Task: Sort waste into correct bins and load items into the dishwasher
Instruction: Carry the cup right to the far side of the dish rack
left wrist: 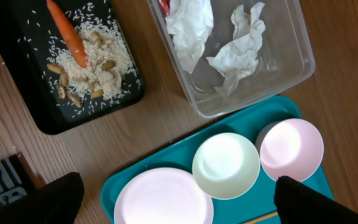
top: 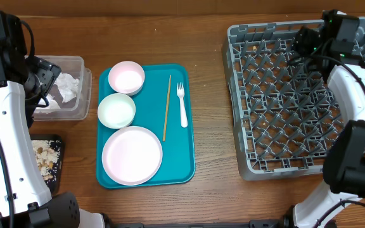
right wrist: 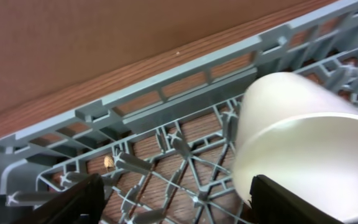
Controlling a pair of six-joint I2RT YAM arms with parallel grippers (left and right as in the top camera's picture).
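Inside dish rack point(right wrist: 185, 96), white cup point(right wrist: 303, 143) sits between jaws of right end effector point(right wrist: 176, 199), released.

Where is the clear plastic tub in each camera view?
Overhead: clear tub at the far left, upper half.
Left wrist: tub at upper right, napkins inside.
Right wrist: not in it.
Shared landmark: teal tray beside it, in overhead and left wrist.
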